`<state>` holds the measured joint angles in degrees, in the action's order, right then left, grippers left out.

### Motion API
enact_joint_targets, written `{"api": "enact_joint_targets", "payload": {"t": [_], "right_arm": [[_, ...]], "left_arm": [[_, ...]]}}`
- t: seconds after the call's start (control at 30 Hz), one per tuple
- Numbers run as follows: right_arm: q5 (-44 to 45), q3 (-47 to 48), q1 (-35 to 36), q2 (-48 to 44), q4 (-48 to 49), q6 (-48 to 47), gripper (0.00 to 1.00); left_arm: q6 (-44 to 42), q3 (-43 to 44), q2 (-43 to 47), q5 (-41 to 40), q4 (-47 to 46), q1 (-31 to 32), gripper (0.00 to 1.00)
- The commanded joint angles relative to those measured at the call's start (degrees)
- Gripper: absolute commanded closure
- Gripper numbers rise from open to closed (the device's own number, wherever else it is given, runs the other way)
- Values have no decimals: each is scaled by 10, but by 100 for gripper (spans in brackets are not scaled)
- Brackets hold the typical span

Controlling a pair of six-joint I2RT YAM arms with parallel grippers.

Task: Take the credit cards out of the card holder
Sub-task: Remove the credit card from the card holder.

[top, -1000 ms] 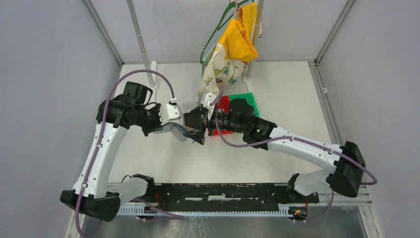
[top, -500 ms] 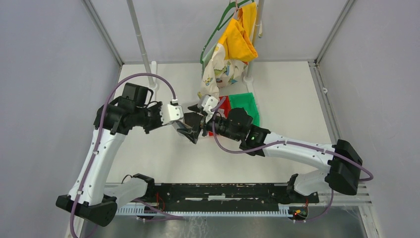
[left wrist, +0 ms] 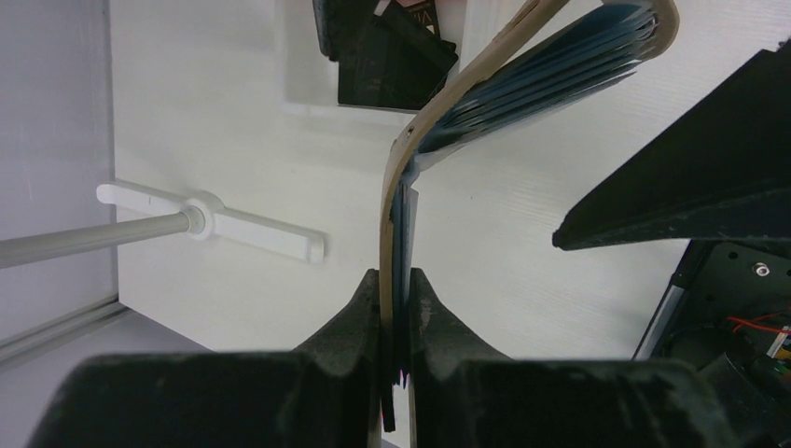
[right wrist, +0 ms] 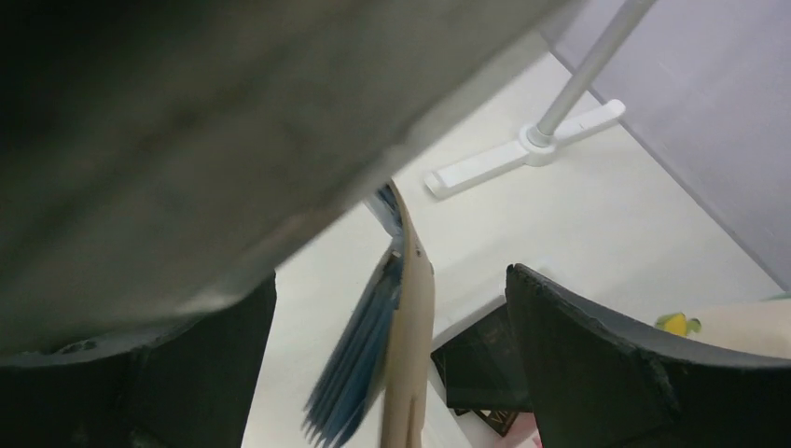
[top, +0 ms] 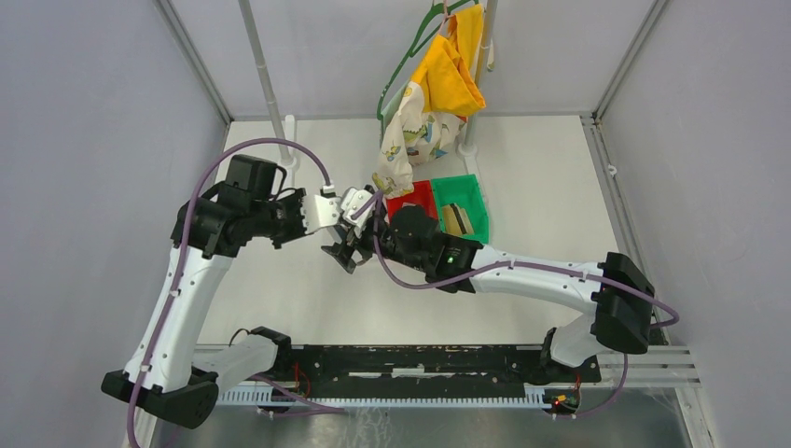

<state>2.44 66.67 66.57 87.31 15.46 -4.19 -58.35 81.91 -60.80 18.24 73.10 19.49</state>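
Note:
The tan card holder (left wrist: 438,117) hangs in the air, its clear bluish sleeves (left wrist: 560,70) fanned out to one side. My left gripper (left wrist: 395,280) is shut on its lower edge, pinching the cover and sleeves together. My right gripper (right wrist: 392,280) stands open with a finger on each side of the card holder (right wrist: 408,373), not touching it. Black credit cards (left wrist: 382,51) lie in a white bin (left wrist: 298,93) below. In the top view both grippers, left (top: 338,229) and right (top: 347,250), meet mid-table and hide the holder.
A red bin (top: 415,198) and a green bin (top: 464,207) holding flat card-like pieces stand just right of the grippers. Yellow and patterned clothes (top: 438,89) hang from a rack at the back. A rack post's white foot (left wrist: 215,219) rests on the table.
My right arm has swung left, uncovering the green bin, and its open gripper has moved in around the card holder. The left gripper has shifted slightly, still holding.

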Motion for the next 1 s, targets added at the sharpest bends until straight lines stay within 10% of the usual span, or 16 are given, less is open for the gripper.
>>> {"api": "enact_joint_targets", "payload": {"t": [0.0, 0.73, 0.97], "right_arm": [[89, 6, 4, -11, 6, -29, 2], [43, -35, -11, -55, 28, -82, 36], [-5, 20, -10, -39, 8, -101, 32]], "left_arm": [[-5, 31, 19, 40, -25, 3, 98], [-16, 37, 55, 119, -43, 3, 98], [-26, 30, 56, 128, -29, 3, 98]]}}
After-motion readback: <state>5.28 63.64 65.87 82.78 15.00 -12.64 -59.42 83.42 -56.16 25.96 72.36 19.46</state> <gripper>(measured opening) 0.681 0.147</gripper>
